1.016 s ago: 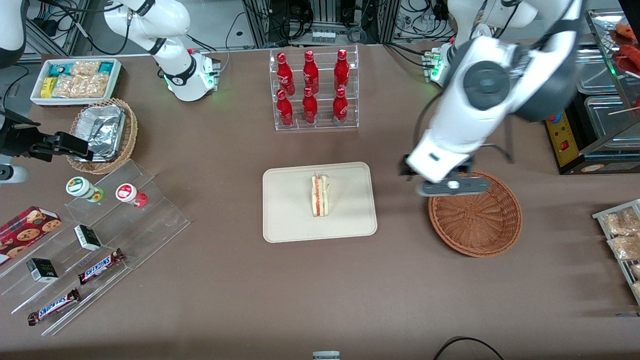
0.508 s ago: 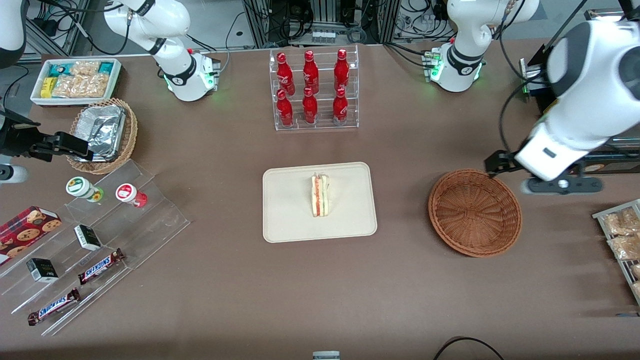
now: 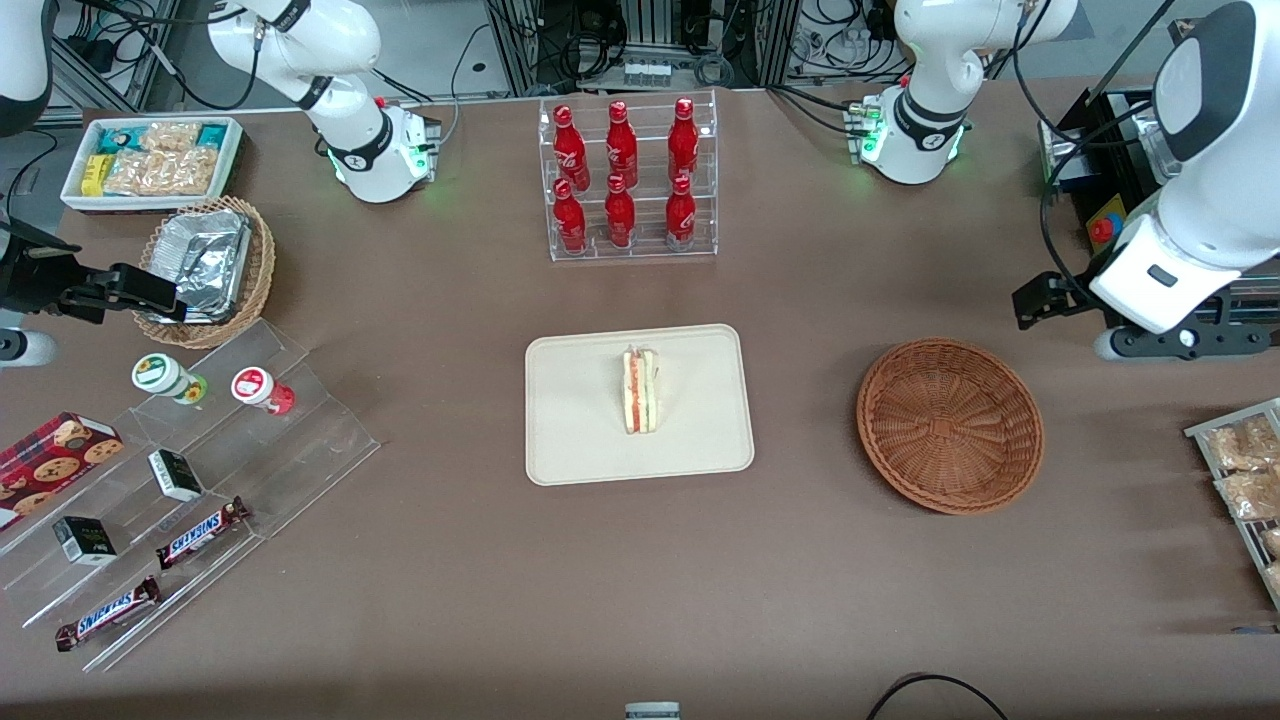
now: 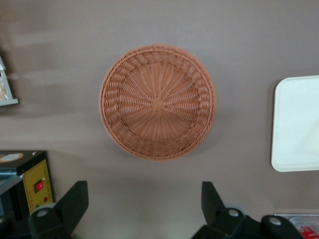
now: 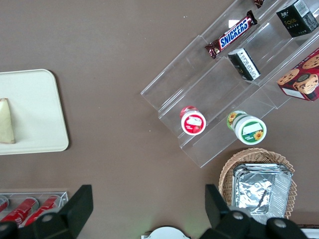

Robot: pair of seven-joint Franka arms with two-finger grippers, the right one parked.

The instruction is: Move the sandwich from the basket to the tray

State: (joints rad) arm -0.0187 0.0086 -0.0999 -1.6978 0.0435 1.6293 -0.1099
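The sandwich (image 3: 640, 392) lies on its side in the middle of the cream tray (image 3: 580, 440), filling edge up; it also shows in the right wrist view (image 5: 6, 122) on the tray (image 5: 35, 109). The reddish-brown basket (image 3: 950, 425) is empty and stands beside the tray toward the working arm's end. My left gripper (image 3: 1150, 345) hangs high above the table, farther from the front camera than the basket and toward the working arm's end. In the left wrist view the gripper (image 4: 143, 199) is open and empty, with the basket (image 4: 157, 102) and a tray corner (image 4: 299, 124) below.
A clear rack of red bottles (image 3: 625, 180) stands farther back than the tray. A tan basket with a foil container (image 3: 205, 265), a white snack bin (image 3: 150, 160) and acrylic steps with snacks (image 3: 200, 480) lie toward the parked arm's end. A packet rack (image 3: 1245, 480) and a yellow-fronted machine (image 3: 1130, 270) flank the gripper.
My left arm has swung away from above the basket's rim toward the working arm's end of the table. The sandwich, tray and basket have not moved.
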